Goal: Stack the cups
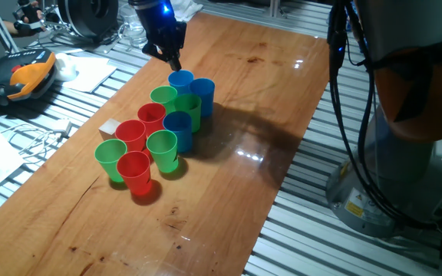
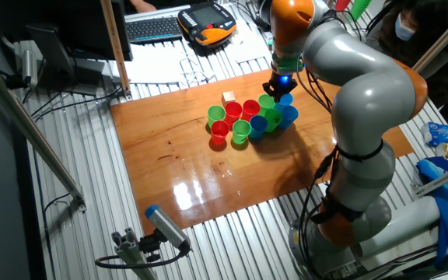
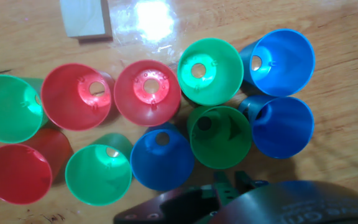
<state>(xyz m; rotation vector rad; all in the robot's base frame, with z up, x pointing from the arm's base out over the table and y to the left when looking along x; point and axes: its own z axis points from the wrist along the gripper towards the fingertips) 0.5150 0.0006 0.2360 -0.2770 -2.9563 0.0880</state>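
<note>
Ten cups stand upright and close together on the wooden table point(image 1: 282, 100). In the hand view from above, the far row holds a green cup point(image 3: 10, 107), two red cups point(image 3: 76, 96) point(image 3: 148, 92), a green cup point(image 3: 210, 70) and a blue cup point(image 3: 283, 53). The near row holds a red cup point(image 3: 17, 174), a green cup point(image 3: 98, 174), a blue cup point(image 3: 162, 158), a green cup point(image 3: 220, 137) and a blue cup point(image 3: 283, 126). None is nested. My gripper point(image 1: 173, 61) point(image 3: 232, 182) hangs above the end blue cup point(image 1: 180, 79), fingers together and empty.
A small pale wooden cube point(image 1: 110, 128) point(image 3: 86, 17) sits on the table beside the red cups. An orange teach pendant point(image 1: 21, 77), papers and cables lie off the table's left edge. The robot's base point(image 1: 405, 115) and cables stand to the right.
</note>
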